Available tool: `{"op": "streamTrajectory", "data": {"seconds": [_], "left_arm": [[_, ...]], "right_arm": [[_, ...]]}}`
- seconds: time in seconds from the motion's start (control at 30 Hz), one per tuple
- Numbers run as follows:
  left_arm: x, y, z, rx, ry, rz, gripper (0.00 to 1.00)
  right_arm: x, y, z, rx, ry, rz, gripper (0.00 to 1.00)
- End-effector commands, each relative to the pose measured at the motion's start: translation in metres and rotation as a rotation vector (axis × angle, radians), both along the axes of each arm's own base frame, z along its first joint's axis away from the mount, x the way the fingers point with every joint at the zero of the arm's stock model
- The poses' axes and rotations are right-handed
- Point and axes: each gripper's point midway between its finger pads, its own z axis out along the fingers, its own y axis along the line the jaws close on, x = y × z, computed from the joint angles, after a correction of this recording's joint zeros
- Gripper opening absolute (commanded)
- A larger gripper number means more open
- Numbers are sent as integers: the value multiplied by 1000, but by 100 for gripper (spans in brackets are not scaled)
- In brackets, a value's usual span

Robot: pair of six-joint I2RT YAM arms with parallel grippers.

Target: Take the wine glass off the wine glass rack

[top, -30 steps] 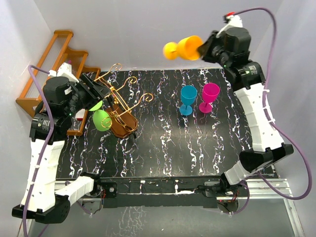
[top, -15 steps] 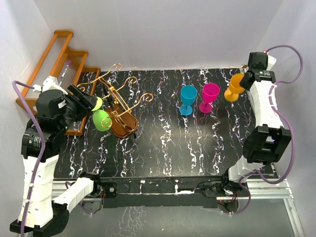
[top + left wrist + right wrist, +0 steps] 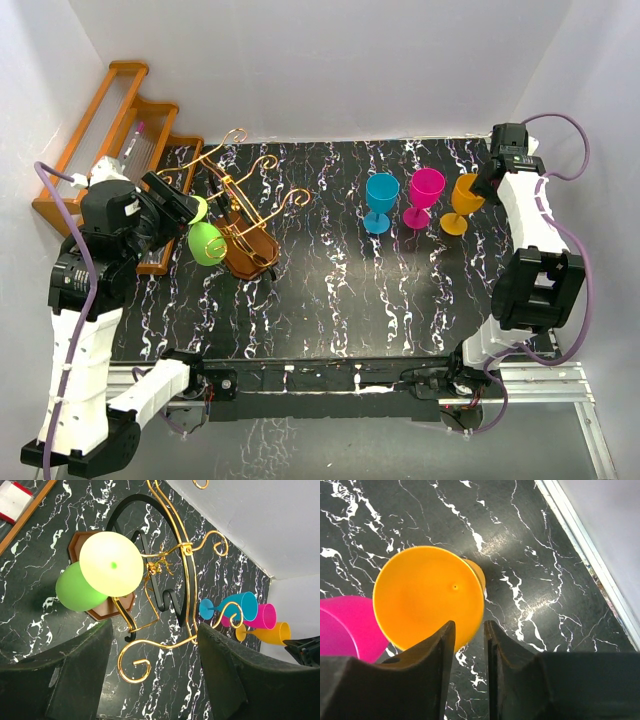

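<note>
The right arm has swung down from high over the far wall; the orange wine glass (image 3: 460, 200) it carried aloft now stands upright on the black marbled table (image 3: 330, 300), just beside the magenta glass (image 3: 425, 192), with the blue glass (image 3: 380, 198) next along; the right gripper (image 3: 469, 632) sits at the orange bowl's rim, its fingers slightly apart and letting go of that rim. The left arm has drawn back a little toward the wooden stepped shelf (image 3: 110, 110); the left gripper (image 3: 155, 630) has its fingers spread wide, aimed at the rack and holding nothing. The green wine glass (image 3: 206, 244) has not budged; it hangs tilted on the wine glass rack (image 3: 240, 200), bowl down by the brown base, its pale foot caught in the gold wire just off the left fingertips.
</note>
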Motion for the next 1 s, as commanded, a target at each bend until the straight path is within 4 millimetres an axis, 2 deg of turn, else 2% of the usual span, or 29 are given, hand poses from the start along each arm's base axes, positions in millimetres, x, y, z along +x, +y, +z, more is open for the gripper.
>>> {"op": "streamTrajectory", "data": {"seconds": [0.0, 0.07, 0.13, 0.2, 0.27, 0.37, 0.47, 0.6, 0.67, 0.77, 0.87, 0.97], "left_arm": [[-3, 6, -4, 28, 17, 16, 67], [-2, 5, -7, 30, 29, 13, 67], [-1, 4, -9, 29, 37, 7, 67], [0, 2, -12, 28, 48, 1, 67], [1, 1, -17, 25, 65, 0, 67], [2, -3, -27, 7, 97, -5, 67], [3, -10, -40, -30, 144, -13, 67], [6, -29, -56, -155, 208, -26, 60], [6, -37, -63, -233, 226, -14, 58], [3, -44, -75, -353, 232, 31, 56], [-3, -46, -87, -450, 234, 86, 56], [-6, -35, -91, -440, 225, 148, 56]], "right_arm": [[23, 2, 24, 7, -105, 32, 35], [27, 6, 38, 18, -134, 51, 37], [30, 11, 60, 27, -182, 76, 39], [33, 17, 88, 36, -242, 108, 40], [33, 21, 125, 25, -321, 129, 42], [31, 29, 165, 12, -398, 152, 44], [28, 49, 199, 25, -479, 210, 45], [26, 95, 239, 35, -602, 327, 44], [23, 118, 252, 50, -645, 382, 44], [21, 141, 261, 81, -676, 439, 44], [20, 153, 264, 98, -685, 480, 43], [18, 158, 267, 100, -699, 504, 43]]}}
